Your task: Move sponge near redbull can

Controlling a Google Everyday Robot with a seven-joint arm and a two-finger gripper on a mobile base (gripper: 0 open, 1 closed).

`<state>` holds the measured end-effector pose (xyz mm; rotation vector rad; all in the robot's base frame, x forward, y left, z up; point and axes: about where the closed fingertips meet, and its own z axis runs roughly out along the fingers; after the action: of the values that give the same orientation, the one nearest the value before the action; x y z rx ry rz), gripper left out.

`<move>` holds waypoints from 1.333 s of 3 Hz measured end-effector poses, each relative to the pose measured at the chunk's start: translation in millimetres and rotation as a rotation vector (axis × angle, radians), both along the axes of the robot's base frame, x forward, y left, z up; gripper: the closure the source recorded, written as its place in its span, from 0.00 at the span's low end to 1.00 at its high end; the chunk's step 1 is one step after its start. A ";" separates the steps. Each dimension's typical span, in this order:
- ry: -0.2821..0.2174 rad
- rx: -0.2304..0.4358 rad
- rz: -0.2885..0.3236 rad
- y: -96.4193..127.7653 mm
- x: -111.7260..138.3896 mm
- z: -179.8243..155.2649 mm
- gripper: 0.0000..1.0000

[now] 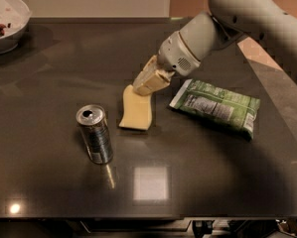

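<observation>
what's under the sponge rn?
Just the dark tabletop. The end effector holds the sponge by its top edge, tilted, beside the Red Bull can. Whether its bottom edge touches the tabletop is hidden.

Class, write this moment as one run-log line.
gripper: mid-table, shut on sponge | sponge: upright, beside redbull can, apart | snack bag: flat, right of sponge

Pale yellow sponge (136, 111), pinched at its top by the fingers (149, 80), hangs tilted below them; silver-blue can (95, 135) stands upright down-left, near
</observation>
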<state>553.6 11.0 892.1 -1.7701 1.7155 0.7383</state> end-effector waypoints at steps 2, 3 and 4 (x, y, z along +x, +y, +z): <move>-0.001 0.027 0.044 23.1 -22.1 -2.1 0.59; 0.004 0.036 0.052 28.0 -27.3 -5.4 0.36; 0.005 0.035 0.055 29.6 -27.7 -5.6 0.13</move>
<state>525.9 40.6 886.4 -1.7996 1.6531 0.7917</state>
